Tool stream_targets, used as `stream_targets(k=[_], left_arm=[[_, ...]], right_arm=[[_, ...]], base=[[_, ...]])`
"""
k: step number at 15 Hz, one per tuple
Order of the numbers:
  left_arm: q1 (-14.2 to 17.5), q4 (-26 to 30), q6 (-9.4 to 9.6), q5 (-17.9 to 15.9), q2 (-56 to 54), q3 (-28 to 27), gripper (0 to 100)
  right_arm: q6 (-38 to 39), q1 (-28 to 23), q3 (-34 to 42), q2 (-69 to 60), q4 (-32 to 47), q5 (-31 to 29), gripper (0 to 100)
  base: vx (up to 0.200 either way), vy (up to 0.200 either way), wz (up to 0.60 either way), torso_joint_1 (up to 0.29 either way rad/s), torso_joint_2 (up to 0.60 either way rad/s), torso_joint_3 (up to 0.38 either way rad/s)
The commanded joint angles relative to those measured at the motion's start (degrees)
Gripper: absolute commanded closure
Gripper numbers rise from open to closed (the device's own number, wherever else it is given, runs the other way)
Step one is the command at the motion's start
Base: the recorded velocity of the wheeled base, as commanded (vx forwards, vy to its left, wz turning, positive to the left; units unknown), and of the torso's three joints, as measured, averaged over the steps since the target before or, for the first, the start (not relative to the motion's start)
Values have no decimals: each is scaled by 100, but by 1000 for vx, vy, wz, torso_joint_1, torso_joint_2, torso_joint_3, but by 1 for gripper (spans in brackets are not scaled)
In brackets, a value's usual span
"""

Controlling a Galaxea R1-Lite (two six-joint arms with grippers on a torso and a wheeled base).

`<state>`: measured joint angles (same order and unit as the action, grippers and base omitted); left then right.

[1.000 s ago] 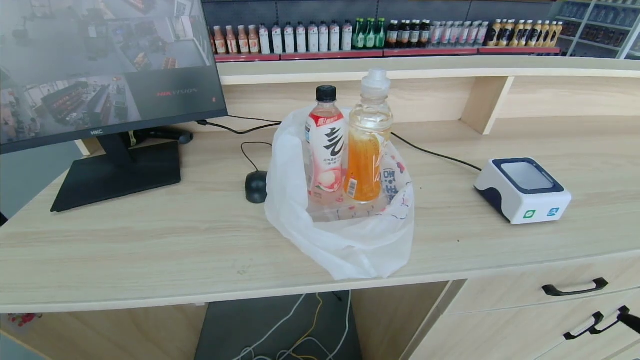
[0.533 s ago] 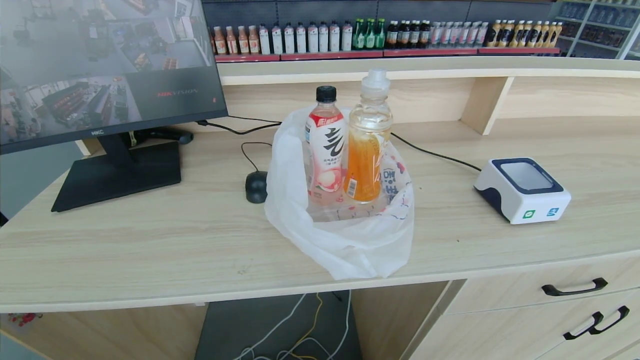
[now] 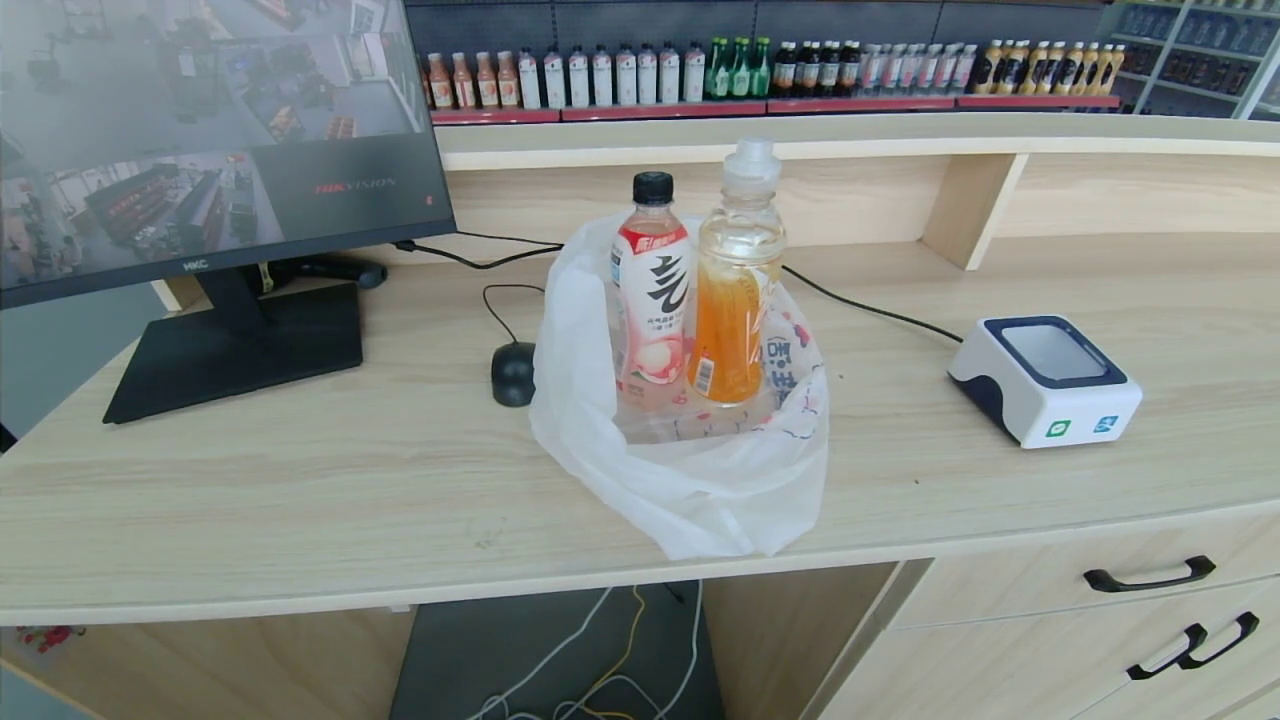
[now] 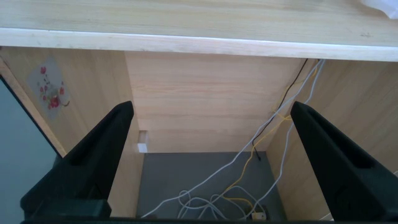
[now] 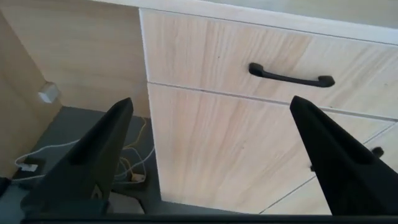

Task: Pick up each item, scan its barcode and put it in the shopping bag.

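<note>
**Both bottles bagged; tools idle**

The pink-labelled clear plastic bottle (image 3: 652, 290) and orange-filled clear plastic bottle (image 3: 735, 300) are stood upright, touching, in the white plastic shopping bag (image 3: 700, 500) on the pale wooden worktop (image 3: 300, 480). The left tool (image 4: 211, 115) and right tool (image 5: 211, 106) are held wide open and empty below its edge; seemingly nothing remains.

Your pink bottle (image 3: 651, 300) and orange bottle (image 3: 733, 300) stand upright together in the white shopping bag (image 3: 700, 495). Scanner (image 3: 1043, 380) sits apart, on the right.

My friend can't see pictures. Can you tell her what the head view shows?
A pink plastic bottle with a black cap and an orange plastic bottle stand upright in a white plastic shopping bag on a light wooden counter. A white scanner box sits to its right.
</note>
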<state>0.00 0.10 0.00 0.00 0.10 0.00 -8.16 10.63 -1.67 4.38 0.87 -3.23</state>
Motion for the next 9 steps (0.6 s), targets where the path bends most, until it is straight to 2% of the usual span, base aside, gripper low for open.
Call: stream_targets(k=[1,3,8,9], left_arm=[[0,-1,0,0,-1,0,0],[0,-1,-9,0,-1,0,0],[0,-1,-9,0,-1,0,0],[0,-1,0,0,-1,0,0]], right_arm=[[68,-527,0,98,-16,7,0],[148,-527,0,107,-7,-2,0],[359,-562,9,98,-16,-2,0],[376,-580,9,116,-16,-2,0]], base=[[0,0,0,0,0,0],[0,0,0,0,0,0],[-200,0,0,11,5,2],[0,0,0,0,0,0]])
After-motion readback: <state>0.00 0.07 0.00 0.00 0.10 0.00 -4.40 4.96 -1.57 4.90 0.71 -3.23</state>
